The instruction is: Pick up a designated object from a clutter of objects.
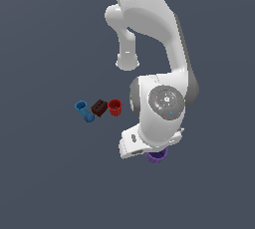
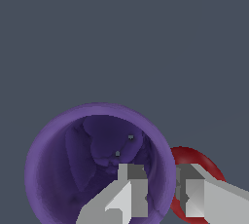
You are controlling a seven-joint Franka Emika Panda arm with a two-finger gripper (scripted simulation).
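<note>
- Purple cup [image 2: 73, 169] lower centre-right of the exterior view, under the arm; hollow, one finger [image 2: 129, 194] inside
- Gripper [image 2: 163, 194] pinches its rim wall
- Red cup [image 2: 194, 162] touching it
- Red cup [image 1: 115, 107] looks hollow; no writing legible

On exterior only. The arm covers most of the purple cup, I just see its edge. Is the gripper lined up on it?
Observer: Yes. In the wrist view the gripper straddles the wall of the purple cup, with one finger inside the hollow and the other outside.
Operator: Anything crowding it on that side?
Observer: A red cup sits right beside the cup, partly hidden behind the outer finger.
</note>
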